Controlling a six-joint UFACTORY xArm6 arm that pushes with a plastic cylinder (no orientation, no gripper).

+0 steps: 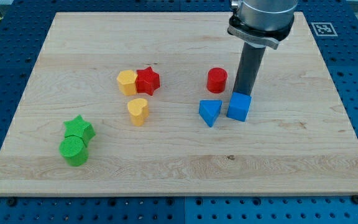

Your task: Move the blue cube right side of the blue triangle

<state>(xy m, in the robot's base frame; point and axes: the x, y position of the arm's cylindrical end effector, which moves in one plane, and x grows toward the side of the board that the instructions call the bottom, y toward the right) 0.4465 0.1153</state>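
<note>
The blue cube [239,106] sits on the wooden board just to the view's right of the blue triangle [210,112], with a small gap between them. My tip [242,93] stands right behind the cube, at its top edge in the view, touching or nearly touching it. The rod rises from there to the arm's grey body at the view's top.
A red cylinder [217,80] stands just left of the rod, above the triangle. A yellow hexagon [127,82] and red star [147,79] touch at centre left, a yellow heart [138,111] below them. A green star [79,129] and green cylinder [74,150] sit at lower left.
</note>
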